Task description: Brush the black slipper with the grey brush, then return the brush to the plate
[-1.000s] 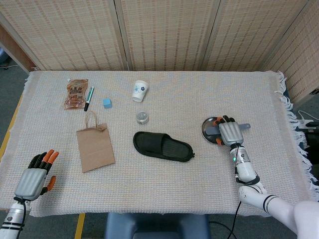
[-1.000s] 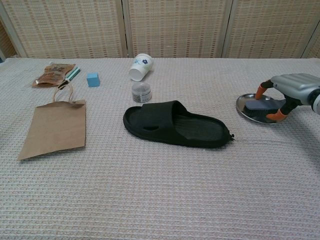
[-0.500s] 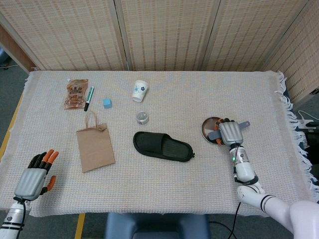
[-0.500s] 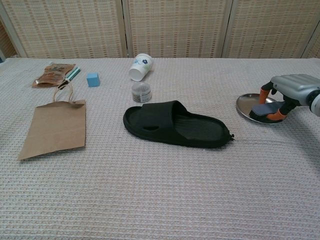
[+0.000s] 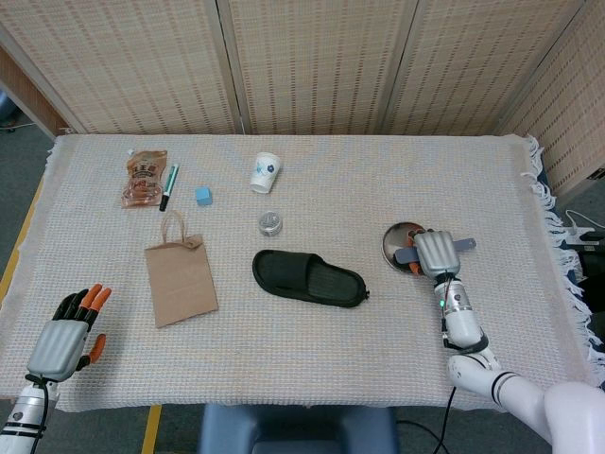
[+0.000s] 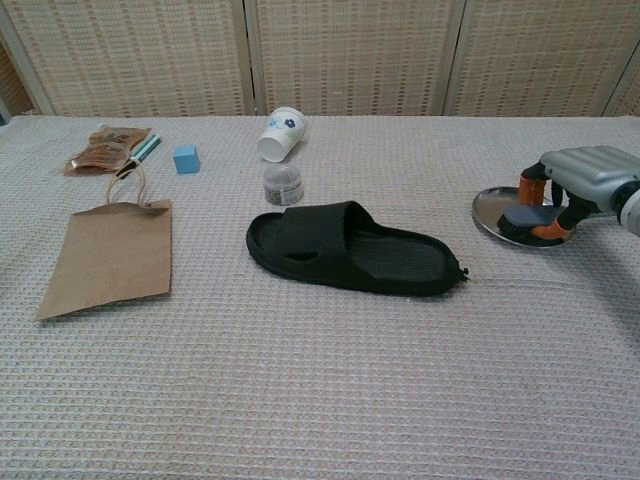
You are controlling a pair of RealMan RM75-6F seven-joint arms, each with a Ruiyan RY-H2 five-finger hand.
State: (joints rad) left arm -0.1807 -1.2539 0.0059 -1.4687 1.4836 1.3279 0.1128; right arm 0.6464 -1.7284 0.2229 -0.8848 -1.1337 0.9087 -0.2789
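The black slipper (image 5: 307,277) (image 6: 350,250) lies flat mid-table, toe end pointing left. To its right sits the round metal plate (image 5: 393,237) (image 6: 490,212). The grey brush (image 6: 527,219) (image 5: 407,253) rests on that plate, its handle end poking out past my right hand (image 5: 433,253) (image 6: 585,178). That hand covers the brush from above, with its orange-tipped fingers (image 6: 529,190) curled down around the brush body. My left hand (image 5: 66,336) rests near the front left table edge, fingers apart and holding nothing; the chest view does not show it.
A brown paper bag (image 5: 180,276) (image 6: 108,252) lies flat left of the slipper. Behind the slipper are a small tin (image 5: 270,223) (image 6: 283,185) and a tipped paper cup (image 5: 266,172) (image 6: 281,133). A blue cube (image 5: 203,195), a pen (image 5: 168,186) and a snack packet (image 5: 144,177) sit far left.
My right hand has stayed low over the plate and its fingers have curled in around the brush. The left hand and the slipper have not moved.
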